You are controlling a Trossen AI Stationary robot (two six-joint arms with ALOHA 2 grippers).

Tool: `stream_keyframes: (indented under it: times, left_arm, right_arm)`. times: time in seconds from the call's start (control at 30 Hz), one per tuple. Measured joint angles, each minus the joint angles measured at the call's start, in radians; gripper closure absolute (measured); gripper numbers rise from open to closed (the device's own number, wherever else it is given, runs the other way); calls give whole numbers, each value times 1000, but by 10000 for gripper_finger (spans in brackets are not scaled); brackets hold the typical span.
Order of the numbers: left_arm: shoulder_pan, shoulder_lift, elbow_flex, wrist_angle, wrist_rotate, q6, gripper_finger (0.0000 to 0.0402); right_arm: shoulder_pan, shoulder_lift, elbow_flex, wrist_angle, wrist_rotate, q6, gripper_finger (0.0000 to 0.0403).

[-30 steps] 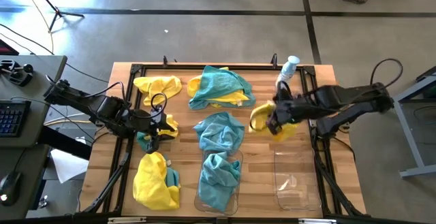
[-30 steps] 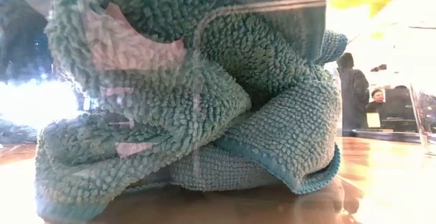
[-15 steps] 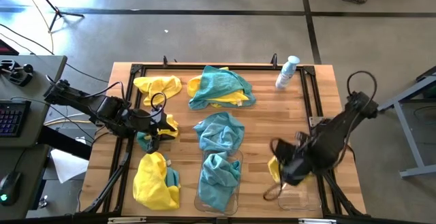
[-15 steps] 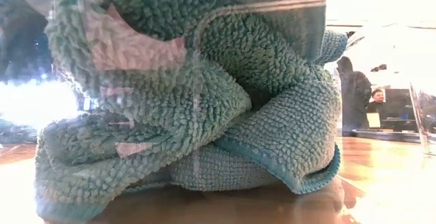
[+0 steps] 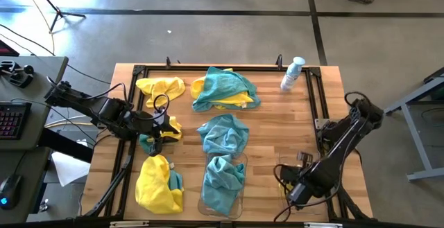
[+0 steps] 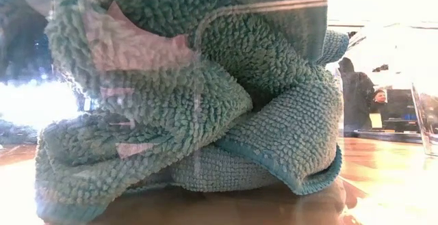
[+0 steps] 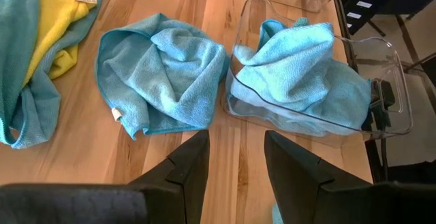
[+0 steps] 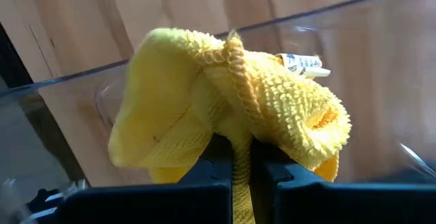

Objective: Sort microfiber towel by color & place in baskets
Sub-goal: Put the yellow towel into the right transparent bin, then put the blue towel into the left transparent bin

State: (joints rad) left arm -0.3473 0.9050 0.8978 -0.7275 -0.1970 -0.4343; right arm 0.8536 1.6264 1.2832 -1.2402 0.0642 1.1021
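Right end effector [image 8: 240, 157] lowered yellow towel [image 8: 225, 101] into basket [image 5: 302, 186].

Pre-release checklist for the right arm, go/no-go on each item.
1. Right gripper shut on the yellow towel: ok, cloth pinched between the fingers.
2. Gripper over the empty right basket: ok, clear wall shows around the cloth in the right wrist view.
3. Colour match: ok, the other basket holds only a teal towel; nothing teal shows in the right one.
4. Towel fully inside the rim: cannot tell, the arm hides it from above.
5. Left gripper out of the way: ok, open, empty, at the table's left side.
6. Spray bottle clear of the path: ok, upright at the far edge.
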Motion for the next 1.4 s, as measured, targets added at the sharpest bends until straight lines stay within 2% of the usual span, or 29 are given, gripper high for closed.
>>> stream_keyframes:
  times: [0.2,0.47,0.67,0.97,1.13,1.2,1.3,1.4]
  left_arm:
    - [0,0,0,0,0,0,271]
    - [0,0,0,0,0,0,271]
    - [0,0,0,0,-25,0,271]
    - [0,0,0,0,-26,0,271]
    - [0,0,0,0,-26,0,271]
    - [0,0,0,0,-26,0,271]
    - [0,0,0,0,-26,0,271]
    - [0,0,0,0,-26,-9,271]
  right_arm:
    - [0,0,-170,185,-34,16,388]
    - [-1,0,-248,221,-41,18,335]
    - [-1,0,-235,204,-45,15,284]
    - [-1,-39,-60,1,-47,23,224]
    - [-1,-45,71,-137,-47,17,220]
    - [-2,-45,113,-188,-35,62,222]
    - [-4,-45,167,-267,64,195,241]
    - [2,-64,188,-278,183,198,292]
